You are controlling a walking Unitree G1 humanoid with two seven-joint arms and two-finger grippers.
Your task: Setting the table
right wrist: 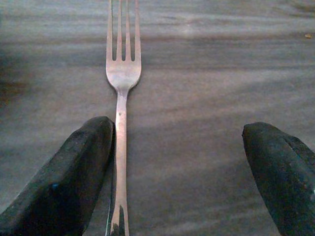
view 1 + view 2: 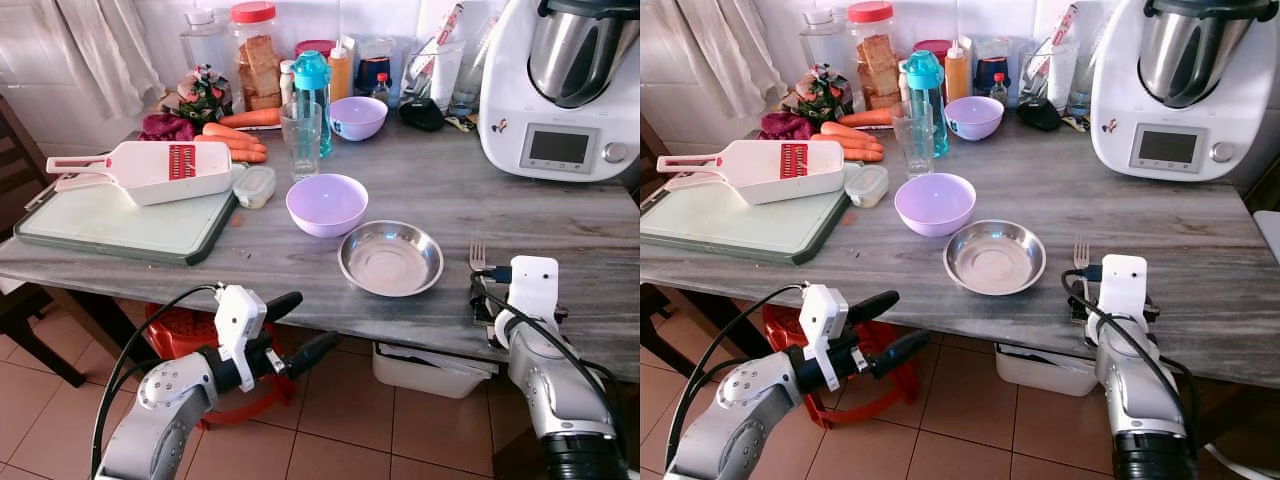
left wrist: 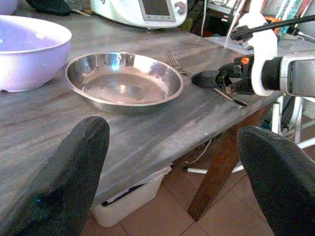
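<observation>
Because the right gripper [image 1: 177,172] sits low over the table edge with its 2 fingers spread wide and nothing held, the fork [image 1: 121,98] lies flat on the grey table [image 2: 560,230], its handle running just beside one finger [image 1: 69,177] and far from the other. That off-centre position is the main risk as I judge it: if the fingers close from here, the near one would push the handle sideways before the far one arrives, and the fork could skid or spin instead of being pinched. The handle is also thin and flat against the wood, so the tips may ride over it and close on air.

The fork rests just to the right of the steel plate [image 2: 390,258], tines pointing away from the robot and its handle end close to the table's near edge. A nudge towards the robot might tip it onto the tiled floor; a nudge to the left might knock it against the plate rim.

The left gripper [image 2: 290,330] hovers just off the table edge, open and empty, so it can't steady anything. The purple bowl [image 2: 327,203] and the glass [image 2: 301,138] stand well apart from the fork and seem out of harm's way
</observation>
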